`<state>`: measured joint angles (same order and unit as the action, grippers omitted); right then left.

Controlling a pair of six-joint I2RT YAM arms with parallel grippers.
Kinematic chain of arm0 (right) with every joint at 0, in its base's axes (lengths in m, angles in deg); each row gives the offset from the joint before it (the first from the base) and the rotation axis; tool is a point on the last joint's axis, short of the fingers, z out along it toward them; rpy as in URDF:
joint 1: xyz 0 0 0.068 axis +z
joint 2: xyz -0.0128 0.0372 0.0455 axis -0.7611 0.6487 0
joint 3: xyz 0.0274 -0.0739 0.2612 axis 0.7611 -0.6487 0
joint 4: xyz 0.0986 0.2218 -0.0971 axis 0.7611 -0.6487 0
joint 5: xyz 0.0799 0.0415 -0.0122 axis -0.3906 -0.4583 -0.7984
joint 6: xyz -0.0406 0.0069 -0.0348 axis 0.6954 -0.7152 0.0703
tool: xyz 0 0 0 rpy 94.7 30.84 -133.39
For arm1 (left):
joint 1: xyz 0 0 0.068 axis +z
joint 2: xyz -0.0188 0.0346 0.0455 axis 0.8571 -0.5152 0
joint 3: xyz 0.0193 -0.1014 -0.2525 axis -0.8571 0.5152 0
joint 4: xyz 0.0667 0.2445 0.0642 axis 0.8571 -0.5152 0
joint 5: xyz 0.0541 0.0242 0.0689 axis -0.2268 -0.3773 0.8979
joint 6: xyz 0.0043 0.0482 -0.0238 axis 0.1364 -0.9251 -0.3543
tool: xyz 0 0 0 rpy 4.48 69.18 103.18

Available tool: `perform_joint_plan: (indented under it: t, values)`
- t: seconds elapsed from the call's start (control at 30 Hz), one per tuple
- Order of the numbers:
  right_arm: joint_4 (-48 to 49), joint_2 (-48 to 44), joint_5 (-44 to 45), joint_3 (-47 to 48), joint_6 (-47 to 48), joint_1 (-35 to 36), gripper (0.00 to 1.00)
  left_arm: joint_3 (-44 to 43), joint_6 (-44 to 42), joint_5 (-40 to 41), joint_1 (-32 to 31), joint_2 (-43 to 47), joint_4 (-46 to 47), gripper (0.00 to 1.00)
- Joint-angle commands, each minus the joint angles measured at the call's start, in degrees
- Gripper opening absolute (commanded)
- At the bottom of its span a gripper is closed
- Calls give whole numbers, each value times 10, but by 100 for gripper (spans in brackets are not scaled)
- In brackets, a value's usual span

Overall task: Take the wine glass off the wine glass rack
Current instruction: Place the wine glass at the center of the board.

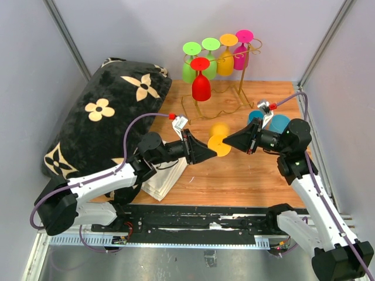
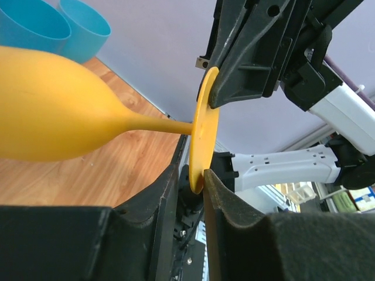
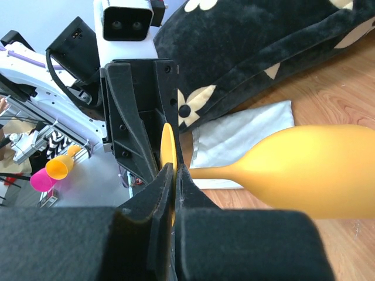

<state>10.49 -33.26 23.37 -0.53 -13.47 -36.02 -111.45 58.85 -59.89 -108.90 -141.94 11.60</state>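
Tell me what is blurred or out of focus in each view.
Top external: only the yellow glass is smeared, the red glass sharp. Left wrist: its bowl and the left fingers look soft. Right wrist: the right fingers are out of focus, the pillow crisp.

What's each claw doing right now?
Left gripper: around the base of the yellow wine glass; grip cannot be told.
Right gripper: shut on that base.

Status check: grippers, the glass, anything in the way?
Right gripper shut on foot of yellow wine glass. Left gripper slightly open, straddling same foot. Glass off the wine glass rack, tilted above table. Blue cups beside right arm, not blocking.
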Motion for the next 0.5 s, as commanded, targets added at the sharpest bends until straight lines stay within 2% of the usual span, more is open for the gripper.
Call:
perform_joint_plan:
  t: [0.0, 0.33, 0.43, 0.47]
  values:
    - [77, -24, 3, -20, -13, 10, 1, -18, 2, -28, -2, -11, 9, 28]
    - [82, -37, -58, -28, 19, 29, 1, -4, 55, -58, -2, -37, 111, 29]
    - [44, -44, -56, -21, 46, 30, 1, 0, 58, -57, -2, -45, 112, 19]
    - [32, -48, -52, -19, 58, 30, 1, 1, 56, -58, -2, -46, 111, 10]
